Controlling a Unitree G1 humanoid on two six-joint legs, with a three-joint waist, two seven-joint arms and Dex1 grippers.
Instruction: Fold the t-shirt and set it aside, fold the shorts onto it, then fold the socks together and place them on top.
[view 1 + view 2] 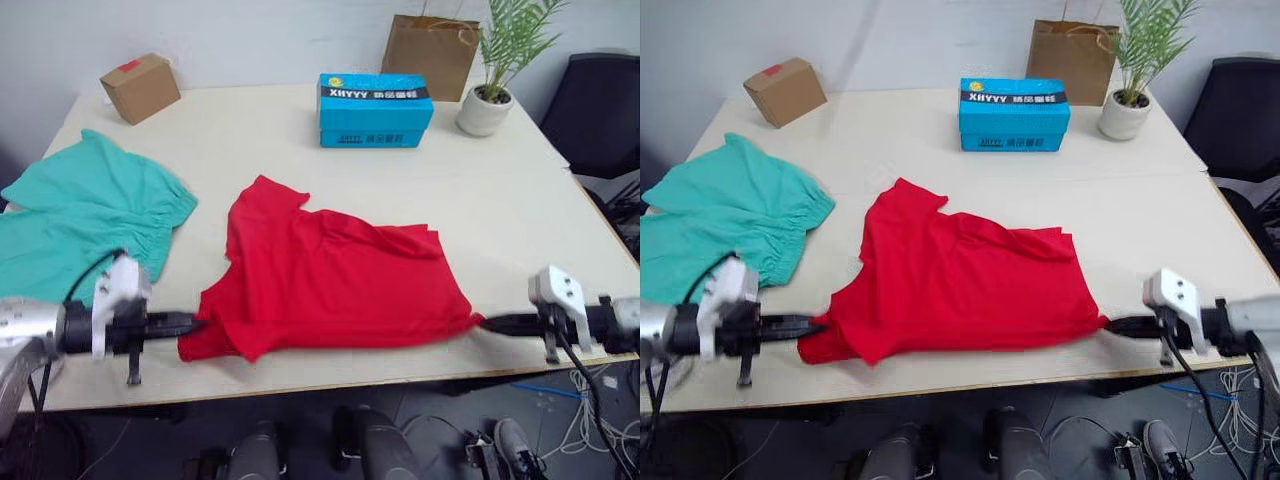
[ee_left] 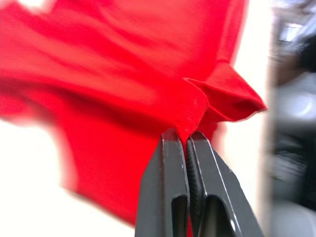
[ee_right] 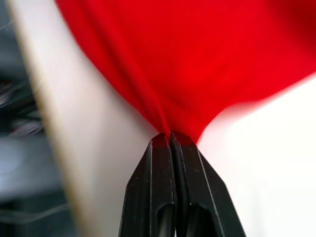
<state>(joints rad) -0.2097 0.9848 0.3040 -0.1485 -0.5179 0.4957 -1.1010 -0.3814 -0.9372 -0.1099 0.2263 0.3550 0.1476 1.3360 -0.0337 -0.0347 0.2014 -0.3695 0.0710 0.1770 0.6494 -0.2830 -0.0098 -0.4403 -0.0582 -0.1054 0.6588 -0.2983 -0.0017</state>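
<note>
Shirt [image 1: 330,285]: one, red, lying mid-tabletop near the front edge, partly folded, with rumpled layers. Its long axis runs left to right, about parallel to the front edge; the one visible sleeve points toward the far left. The front-right corner is drawn out to a point toward the right gripper.

Shorts [image 1: 85,215]: one pair, teal-green, spread flat at the left side of the tabletop [image 1: 520,200], well apart from the shirt, the gathered waistband facing the shirt.

Grippers: two. The left gripper [image 1: 192,323] is closed on the shirt's front-left corner; in the left wrist view its fingers [image 2: 168,182] pinch a fold of red cloth. The right gripper [image 1: 485,322] is closed on the front-right corner, where the right wrist view shows the cloth pulled into a narrow peak between its fingers [image 3: 158,182]. Both sit low at the tabletop's front edge, pointing inward at each other.

At the far side stand one blue box [image 1: 375,110], one small cardboard box [image 1: 140,87] at the far left, one brown paper bag [image 1: 430,52] and one potted plant [image 1: 495,70] at the far right.
</note>
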